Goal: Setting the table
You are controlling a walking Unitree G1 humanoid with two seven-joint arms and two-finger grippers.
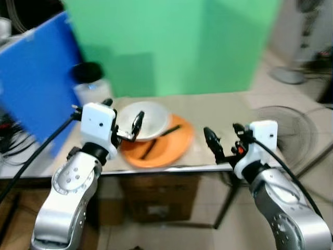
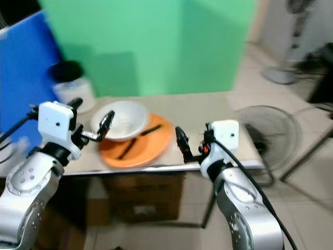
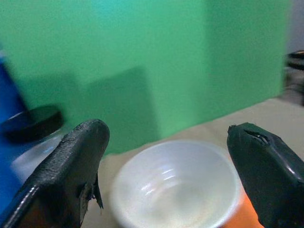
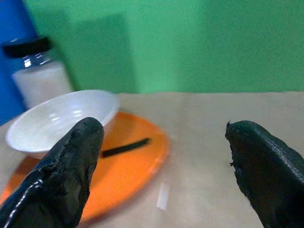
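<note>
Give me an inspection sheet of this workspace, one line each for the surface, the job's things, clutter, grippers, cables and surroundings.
Surface: beige table, bare on its right half.
Job's things: white bowl resting on the orange plate; black chopsticks lying on the plate beside the bowl.
Clutter: clear jar with a black lid at the table's back left; a small pale strip near the plate.
Grippers: left gripper open, raised short of the bowl; right gripper open, at the table's front edge, holding nothing.
Cables: black cables run along both arms.
Surroundings: green backdrop, blue panel, floor fan, cardboard boxes under the table.
</note>
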